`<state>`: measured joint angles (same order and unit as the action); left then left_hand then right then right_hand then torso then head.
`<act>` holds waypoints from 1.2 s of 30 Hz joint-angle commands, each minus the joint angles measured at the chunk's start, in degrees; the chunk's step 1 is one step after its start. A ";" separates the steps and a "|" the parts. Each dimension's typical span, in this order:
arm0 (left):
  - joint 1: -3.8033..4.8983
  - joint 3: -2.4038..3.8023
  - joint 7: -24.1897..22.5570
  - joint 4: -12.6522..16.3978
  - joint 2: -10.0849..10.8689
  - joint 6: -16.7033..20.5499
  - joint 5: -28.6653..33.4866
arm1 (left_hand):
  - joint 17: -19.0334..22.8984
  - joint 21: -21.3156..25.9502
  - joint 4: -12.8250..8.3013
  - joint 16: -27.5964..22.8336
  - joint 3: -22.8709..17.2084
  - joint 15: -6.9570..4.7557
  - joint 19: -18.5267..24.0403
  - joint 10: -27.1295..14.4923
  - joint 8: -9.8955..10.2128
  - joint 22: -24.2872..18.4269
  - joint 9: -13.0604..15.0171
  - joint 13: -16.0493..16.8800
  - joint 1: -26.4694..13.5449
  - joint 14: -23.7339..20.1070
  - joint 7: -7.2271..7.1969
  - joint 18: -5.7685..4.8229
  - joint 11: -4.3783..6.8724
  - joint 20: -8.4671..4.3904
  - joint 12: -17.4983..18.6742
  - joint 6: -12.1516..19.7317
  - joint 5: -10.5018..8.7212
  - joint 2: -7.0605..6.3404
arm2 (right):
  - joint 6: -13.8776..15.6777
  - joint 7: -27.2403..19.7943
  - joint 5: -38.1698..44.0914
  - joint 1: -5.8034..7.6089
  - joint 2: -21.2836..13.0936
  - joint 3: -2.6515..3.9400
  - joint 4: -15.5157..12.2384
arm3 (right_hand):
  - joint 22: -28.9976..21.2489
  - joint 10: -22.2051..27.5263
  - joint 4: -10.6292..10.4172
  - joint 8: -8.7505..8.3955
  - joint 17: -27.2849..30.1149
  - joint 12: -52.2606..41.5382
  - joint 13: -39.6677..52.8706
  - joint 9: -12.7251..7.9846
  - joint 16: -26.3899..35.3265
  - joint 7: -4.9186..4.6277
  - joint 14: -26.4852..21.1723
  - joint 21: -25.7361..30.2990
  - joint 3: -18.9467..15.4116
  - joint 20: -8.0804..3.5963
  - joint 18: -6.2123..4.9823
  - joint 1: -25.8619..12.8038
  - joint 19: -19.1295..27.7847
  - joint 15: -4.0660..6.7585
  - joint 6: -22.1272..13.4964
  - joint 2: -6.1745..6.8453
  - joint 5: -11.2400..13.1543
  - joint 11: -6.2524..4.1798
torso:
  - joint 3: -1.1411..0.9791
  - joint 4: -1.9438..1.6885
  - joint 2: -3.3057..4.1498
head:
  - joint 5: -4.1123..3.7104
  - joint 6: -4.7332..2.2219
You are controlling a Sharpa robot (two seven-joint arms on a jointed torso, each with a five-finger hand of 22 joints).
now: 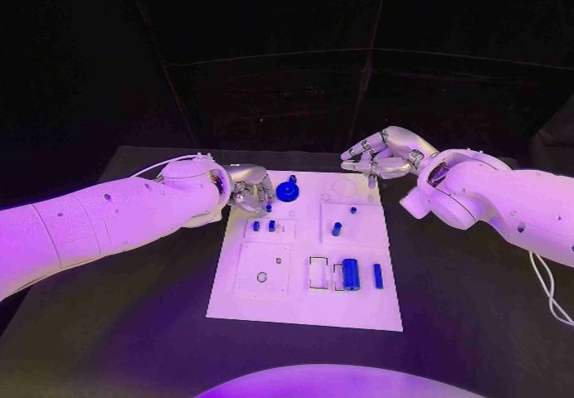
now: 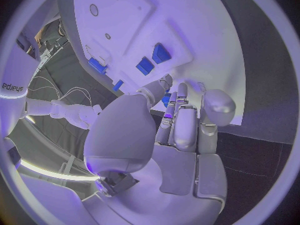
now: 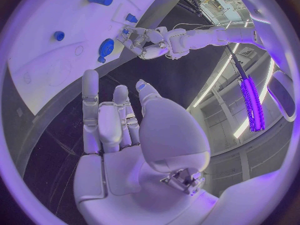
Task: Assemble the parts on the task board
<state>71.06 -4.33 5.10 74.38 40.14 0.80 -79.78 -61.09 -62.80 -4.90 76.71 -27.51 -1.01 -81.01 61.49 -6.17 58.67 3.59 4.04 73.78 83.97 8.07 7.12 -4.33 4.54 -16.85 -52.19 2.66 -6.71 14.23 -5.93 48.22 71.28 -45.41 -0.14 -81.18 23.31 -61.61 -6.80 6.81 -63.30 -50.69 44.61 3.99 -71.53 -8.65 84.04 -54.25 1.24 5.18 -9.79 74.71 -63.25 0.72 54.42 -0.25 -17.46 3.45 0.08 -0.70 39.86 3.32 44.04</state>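
The white task board (image 1: 302,308) lies in the middle of the black table. My left hand (image 1: 248,191) hovers over its far left corner, fingers curled together. A small blue part (image 2: 167,99) seems pinched at the fingertips, just above two small blue pegs (image 1: 263,225) standing in the board. A round blue knob (image 1: 289,192) sits right beside that hand. My right hand (image 1: 381,157) hangs above the far right corner with its fingers partly curled and nothing in them. A large blue cylinder (image 1: 351,273) and a thin blue bar (image 1: 378,276) lie near the front right.
More small blue pegs (image 1: 336,228) stand mid-board. An empty rectangular slot (image 1: 318,273) sits left of the cylinder, and a plate with a small hole (image 1: 262,277) fills the front left. A white cable (image 1: 548,290) trails under the right arm.
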 commanded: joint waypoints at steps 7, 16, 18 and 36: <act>0.06 0.10 -0.68 1.07 2.45 2.41 3.04 | 1.18 1.28 -0.01 -0.77 0.88 0.58 0.60 -2.11 0.81 -1.24 0.13 -0.22 -0.34 0.18 0.40 -0.37 -0.38 0.54 0.99 0.79 0.13 -1.24 | -1.37 5.72 11.65 0.10 -1.13 0.02 0.28 | -1.02 4.93 1.69 1.41 3.48 16.48 -14.05 0.06 3.84 -0.01 -0.11 1.72 3.94 -0.15 -0.81 5.31 -0.05 0.22 1.21 1.16 1.92 0.49 | 0.04 0.07 -0.11 | -0.23 -0.19; 0.25 0.16 -12.08 3.63 7.17 12.90 38.84 | 14.64 15.02 2.48 -8.47 4.21 1.91 6.76 -3.83 -0.49 -15.39 0.65 0.25 -2.09 -5.07 2.11 2.18 -1.84 1.64 -0.09 -2.28 0.30 -1.27 | -4.92 11.21 36.59 0.03 -2.07 0.01 -0.88 | -0.66 -0.26 4.28 2.59 1.85 30.63 -27.16 -0.06 2.90 0.96 0.96 0.87 10.30 -0.45 -0.81 7.49 -1.03 0.42 5.46 4.39 5.17 -0.03 | -0.08 0.00 -0.06 | -2.15 -0.99; 0.27 0.14 -16.38 4.42 7.80 14.05 51.57 | 25.78 21.54 2.56 -15.57 3.66 2.38 11.13 -4.58 -1.09 -21.14 0.64 0.35 -1.32 -11.00 2.53 3.16 -2.29 2.22 -0.87 -3.24 0.34 -0.45 | -5.30 12.16 40.89 -0.11 -2.16 0.00 -1.29 | -0.62 -0.62 4.40 2.31 1.74 31.57 -28.22 -0.12 2.83 1.03 1.01 0.81 10.98 -0.49 -0.79 7.34 -1.00 0.39 5.75 4.80 5.60 -0.01 | -0.06 -0.01 -0.03 | -2.47 -1.16; 0.28 0.11 -28.81 6.98 9.03 10.44 76.68 | 31.81 25.15 2.57 -19.35 2.61 2.37 13.79 -3.81 -2.35 -23.49 0.52 0.97 -0.38 -15.92 2.24 3.43 -1.91 2.57 -4.27 -4.56 0.31 1.41 | -6.76 13.69 53.56 -3.08 -0.13 -0.06 -2.54 | -0.50 0.80 4.80 -0.78 0.95 37.10 -34.87 -0.24 2.26 0.13 1.20 0.56 14.43 0.10 -0.76 6.38 -0.93 -0.73 4.59 6.94 7.56 1.48 | 0.03 -0.08 0.03 | -3.50 -1.69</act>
<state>71.25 -4.25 -20.40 81.13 49.18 11.87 -7.58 -29.32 -38.05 -2.37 57.62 -24.69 1.23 -67.62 57.24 -8.27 35.23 4.15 4.92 73.35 68.38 10.33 9.74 -6.34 7.27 -20.85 -56.32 2.88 -5.96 8.34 7.45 98.55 68.17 -45.61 -0.22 -83.72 22.74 -61.00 -1.95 6.37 -62.27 -13.90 9.92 3.81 -69.04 -8.26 84.03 -53.38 15.37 4.79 -9.80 80.76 -64.11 0.29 59.09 6.41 -10.18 4.62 0.10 -0.66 39.85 -0.07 42.35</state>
